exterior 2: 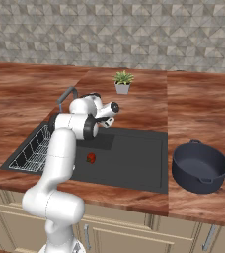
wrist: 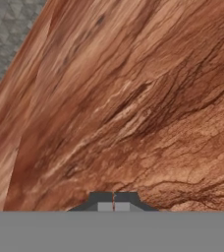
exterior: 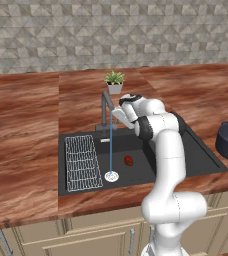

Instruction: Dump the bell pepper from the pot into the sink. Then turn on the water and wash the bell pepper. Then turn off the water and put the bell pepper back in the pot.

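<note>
The bell pepper (exterior: 128, 160) lies on the floor of the sink (exterior: 186, 150), just beside the water (exterior: 110, 150) streaming to the drain (exterior: 111, 176), apparently not under it. Small, rounded and likely wet, it should be light but slippery; a grip across its middle seems safest. The gripper (wrist: 113, 203) has its 2 fingers closed together on nothing, up by the faucet (exterior: 106, 107). The pot (exterior 2: 200, 167) sits empty on the counter (exterior 2: 193, 99). The faucet handle shows beside the faucet's base.
</note>
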{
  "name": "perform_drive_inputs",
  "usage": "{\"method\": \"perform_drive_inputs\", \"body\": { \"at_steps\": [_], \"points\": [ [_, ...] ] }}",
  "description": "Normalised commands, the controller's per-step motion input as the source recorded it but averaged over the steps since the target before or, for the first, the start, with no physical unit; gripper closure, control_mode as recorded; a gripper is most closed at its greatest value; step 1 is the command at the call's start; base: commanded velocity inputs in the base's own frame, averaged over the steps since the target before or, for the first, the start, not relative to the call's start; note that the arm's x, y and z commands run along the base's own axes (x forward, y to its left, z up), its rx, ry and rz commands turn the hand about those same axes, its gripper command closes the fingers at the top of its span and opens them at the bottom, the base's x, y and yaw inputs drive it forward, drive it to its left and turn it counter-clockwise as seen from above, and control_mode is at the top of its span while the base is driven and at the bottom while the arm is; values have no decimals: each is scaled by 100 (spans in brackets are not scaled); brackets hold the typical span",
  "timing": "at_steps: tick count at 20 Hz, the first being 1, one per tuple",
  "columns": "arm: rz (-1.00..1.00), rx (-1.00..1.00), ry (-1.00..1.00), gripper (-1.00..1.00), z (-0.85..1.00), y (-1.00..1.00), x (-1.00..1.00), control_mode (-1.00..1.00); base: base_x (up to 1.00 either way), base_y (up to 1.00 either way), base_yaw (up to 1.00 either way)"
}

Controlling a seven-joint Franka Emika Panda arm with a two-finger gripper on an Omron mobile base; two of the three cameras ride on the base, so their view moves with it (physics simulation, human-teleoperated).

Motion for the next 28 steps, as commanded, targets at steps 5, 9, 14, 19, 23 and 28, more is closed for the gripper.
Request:
{"method": "perform_drive_inputs", "body": {
  "at_steps": [5,9,14,19,23,28],
  "points": [
    [0,3,0,100,0,36,0,-100,0,0,0],
    [0,1,0,100,0,45,0,-100,0,0,0],
    [0,0,-2,100,3,65,0,-100,0,0,0],
    [0,0,-1,100,1,36,0,-100,0,0,0],
    [0,0,0,100,1,-4,-2,-100,0,0,0],
    [0,0,1,100,23,-28,-17,-100,0,0,0]
  ]
}}
